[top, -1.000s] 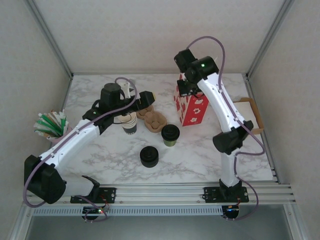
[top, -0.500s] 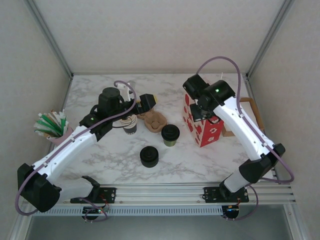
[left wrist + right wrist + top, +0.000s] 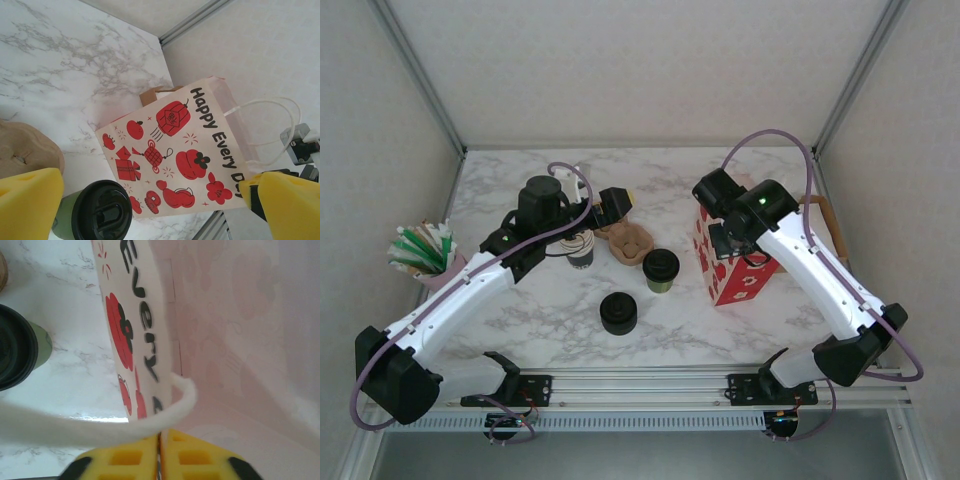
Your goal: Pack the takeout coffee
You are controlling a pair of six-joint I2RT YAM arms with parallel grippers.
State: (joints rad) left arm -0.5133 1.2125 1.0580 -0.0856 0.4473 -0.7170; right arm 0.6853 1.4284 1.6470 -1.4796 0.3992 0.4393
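The takeout coffee (image 3: pixel 661 270), an olive cup with a black lid, stands on the marble table and shows in the left wrist view (image 3: pixel 100 212) and the right wrist view (image 3: pixel 20 347). Just right of it is a white paper bag with red prints (image 3: pixel 732 268) (image 3: pixel 175 150), tilted and with its mouth open. My right gripper (image 3: pixel 730 235) (image 3: pixel 160 455) is shut on the bag's top rim, and the white rope handle (image 3: pixel 165 415) crosses in front of its fingers. My left gripper (image 3: pixel 615 205) (image 3: pixel 150 200) hangs open with nothing in it, above the cardboard carrier left of the coffee.
A brown cardboard cup carrier (image 3: pixel 628 240), a stack of lidless cups (image 3: pixel 580 250) and a squat black stack of lids (image 3: pixel 618 313) lie around the coffee. A holder of straws (image 3: pixel 423 252) stands far left. A brown box (image 3: pixel 820 215) lies by the right frame post.
My right arm has brought the printed bag from the back of the table forward and to the right, next to the coffee. The left arm shifted slightly and stayed open.
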